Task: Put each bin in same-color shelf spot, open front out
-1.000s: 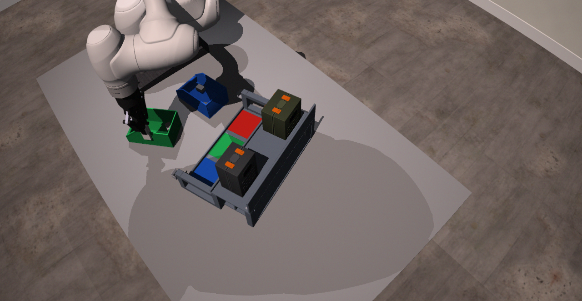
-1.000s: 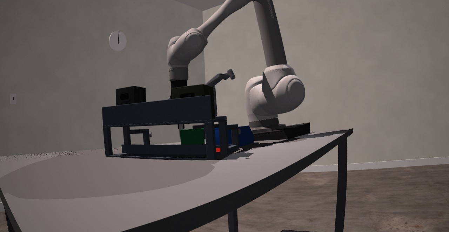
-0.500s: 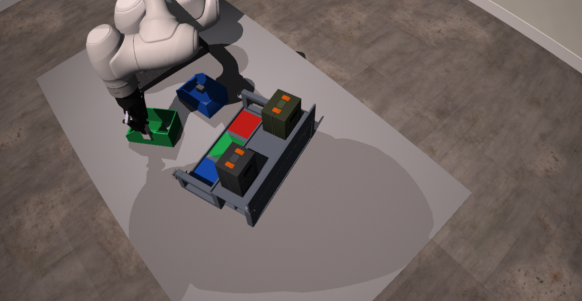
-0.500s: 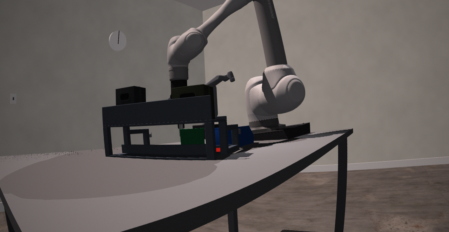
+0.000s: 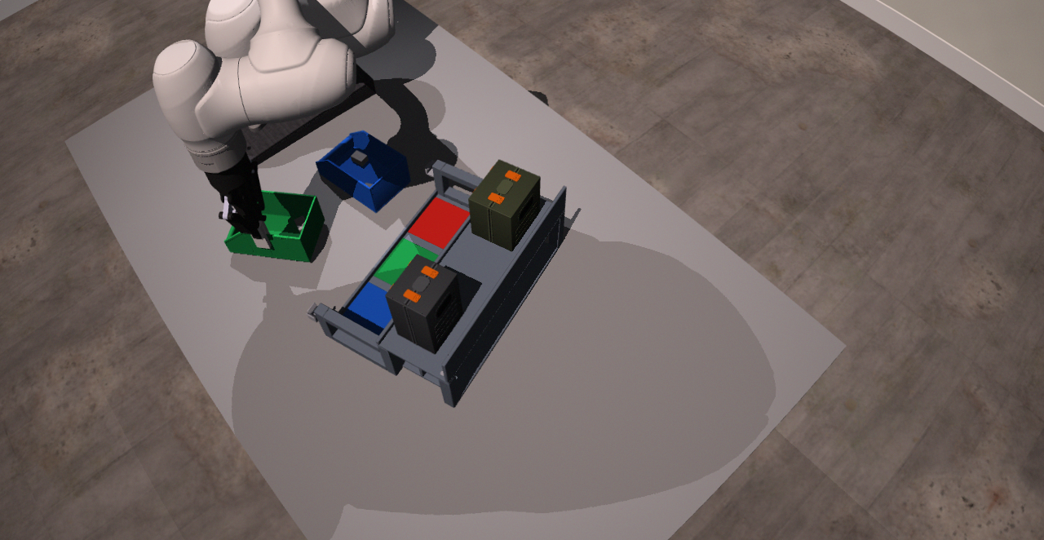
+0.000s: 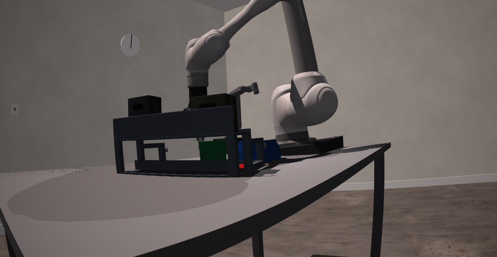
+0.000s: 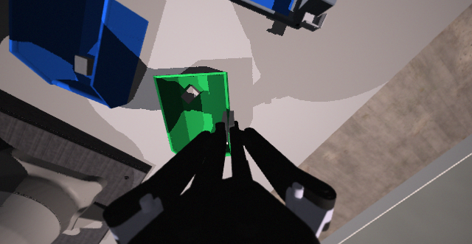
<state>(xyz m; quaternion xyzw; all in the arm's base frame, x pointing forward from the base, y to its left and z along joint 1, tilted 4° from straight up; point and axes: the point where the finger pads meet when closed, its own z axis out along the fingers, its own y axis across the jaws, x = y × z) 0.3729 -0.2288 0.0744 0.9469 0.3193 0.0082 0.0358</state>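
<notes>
The green bin (image 5: pixel 290 246) (image 6: pixel 212 150) (image 7: pixel 192 126) stands on the table left of the shelf (image 5: pixel 478 253) (image 6: pixel 173 123) (image 7: pixel 313 1), with a small grey part (image 7: pixel 190 93) inside. My gripper (image 5: pixel 257 233) (image 7: pixel 228 118) reaches down from above and is shut on the bin's thin side wall. The blue bin (image 5: pixel 364 171) (image 6: pixel 269 149) (image 7: pixel 55 52) lies behind it near the arm's base and holds a grey part (image 5: pixel 359 158) (image 7: pixel 82 64). The shelf's lower board shows a red mark (image 5: pixel 438 219), a green mark (image 5: pixel 404 259) and a blue mark (image 5: pixel 369 307). No bin is in the shelf.
An olive case (image 5: pixel 505 202) (image 6: pixel 215 101) and a black case (image 5: pixel 424 302) (image 6: pixel 144 105) stand on the shelf's top board. The arm's base plate sits at the table's far end. The table edge lies close to the green bin's outer side.
</notes>
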